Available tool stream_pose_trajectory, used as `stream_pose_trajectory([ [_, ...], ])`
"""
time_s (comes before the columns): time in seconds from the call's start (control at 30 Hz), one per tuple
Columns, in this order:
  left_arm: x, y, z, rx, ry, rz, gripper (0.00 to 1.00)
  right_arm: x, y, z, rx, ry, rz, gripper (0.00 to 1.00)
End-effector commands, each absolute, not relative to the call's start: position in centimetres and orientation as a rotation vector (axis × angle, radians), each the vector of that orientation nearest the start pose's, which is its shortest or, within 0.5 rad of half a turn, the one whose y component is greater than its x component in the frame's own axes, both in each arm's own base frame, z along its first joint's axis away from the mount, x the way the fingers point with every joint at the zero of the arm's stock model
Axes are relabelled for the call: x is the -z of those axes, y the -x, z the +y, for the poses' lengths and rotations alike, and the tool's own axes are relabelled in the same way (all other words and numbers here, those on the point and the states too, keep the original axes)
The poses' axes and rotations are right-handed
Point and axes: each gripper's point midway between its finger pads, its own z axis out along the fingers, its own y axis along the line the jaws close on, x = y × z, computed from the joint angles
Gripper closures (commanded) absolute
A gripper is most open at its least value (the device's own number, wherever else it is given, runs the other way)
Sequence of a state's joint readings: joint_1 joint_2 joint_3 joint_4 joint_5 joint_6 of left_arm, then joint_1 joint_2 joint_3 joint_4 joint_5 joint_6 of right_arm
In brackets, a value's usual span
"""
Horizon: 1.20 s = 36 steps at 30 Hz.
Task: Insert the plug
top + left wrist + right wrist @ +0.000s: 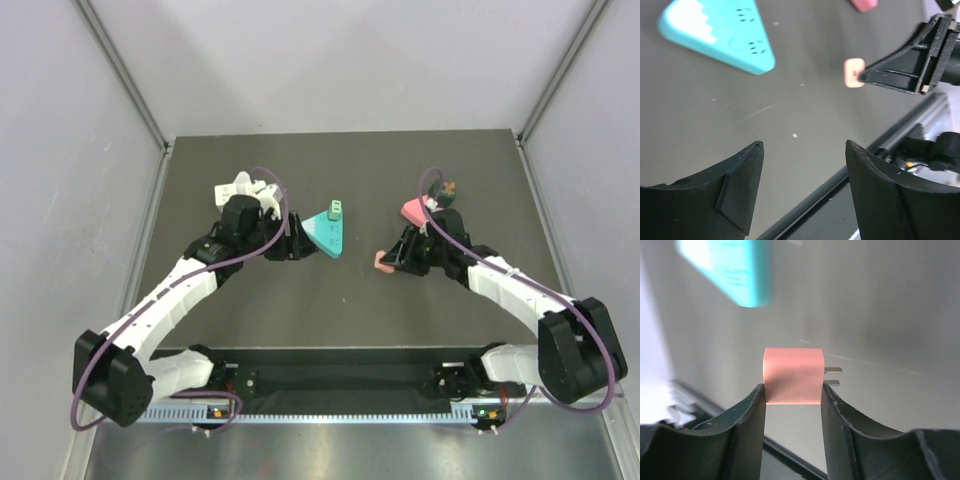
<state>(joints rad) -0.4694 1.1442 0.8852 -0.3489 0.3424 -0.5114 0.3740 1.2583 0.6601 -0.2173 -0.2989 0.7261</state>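
Note:
My right gripper (pixel 792 390) is shut on the pink plug (pixel 792 372), pinching its lower part, with the two metal prongs (pixel 832 376) sticking out to the right. From above, that gripper (pixel 390 259) holds the plug (pixel 382 261) right of the table's middle. The teal triangular power strip (pixel 327 232) lies to its left, with sockets on top (pixel 752 46). My left gripper (pixel 297 246) sits at the strip's left side, open (pixel 805 146) with only bare table between its fingers. The strip (pixel 715 35) lies up-left of them and the plug (pixel 854 72) further off.
A second pink object (pixel 413 211) and a small dark item (pixel 447 190) lie behind the right arm. The black rail (pixel 340 380) runs along the near table edge between the arm bases. Grey walls (pixel 60 200) close in both sides.

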Motion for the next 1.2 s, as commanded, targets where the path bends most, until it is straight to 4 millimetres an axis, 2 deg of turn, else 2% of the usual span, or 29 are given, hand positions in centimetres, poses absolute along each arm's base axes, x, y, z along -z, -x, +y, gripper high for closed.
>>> stream_pose_trajectory([
  [0.0,-22.0,-26.4,-24.4,1.088,-0.213,2.162,0.29,-15.1,-28.4,23.0,-1.127,-0.244,2.250,0.89],
  [0.07,-22.4,-26.1,-25.2,1.102,-0.244,2.142,0.29,-16.5,-28.5,24.0,-1.178,-0.226,2.200,0.89],
  [0.23,-23.2,-25.7,-27.3,1.057,-0.299,2.065,0.25,-18.5,-28.3,25.3,-1.259,-0.277,2.149,0.90],
  [0.3,-23.1,-24.8,-28.9,1.050,-0.355,2.042,0.24,-19.1,-28.2,25.6,-1.279,-0.294,2.135,0.90],
  [0.37,-22.5,-24.4,-30.1,1.017,-0.381,2.045,0.24,-19.8,-28.1,25.9,-1.296,-0.292,2.120,0.90],
  [0.5,-21.7,-25.1,-31.3,0.981,-0.365,2.073,0.27,-20.7,-27.7,26.4,-1.321,-0.298,2.110,0.90],
  [0.67,-20.8,-25.5,-33.2,0.953,-0.411,2.060,0.24,-21.6,-27.2,27.1,-1.377,-0.263,2.082,0.90],
  [0.87,-20.6,-26.9,-33.6,0.867,-0.368,2.039,0.25,-22.6,-26.7,28.0,-1.441,-0.253,2.063,0.90],
  [1.0,-22.1,-27.9,-33.5,0.857,-0.318,1.969,0.27,-22.4,-26.1,28.6,-1.455,-0.256,2.075,0.90],
  [1.17,-22.2,-28.3,-33.4,0.839,-0.302,1.960,0.37,-22.3,-25.7,29.4,-1.482,-0.264,2.077,0.90],
])
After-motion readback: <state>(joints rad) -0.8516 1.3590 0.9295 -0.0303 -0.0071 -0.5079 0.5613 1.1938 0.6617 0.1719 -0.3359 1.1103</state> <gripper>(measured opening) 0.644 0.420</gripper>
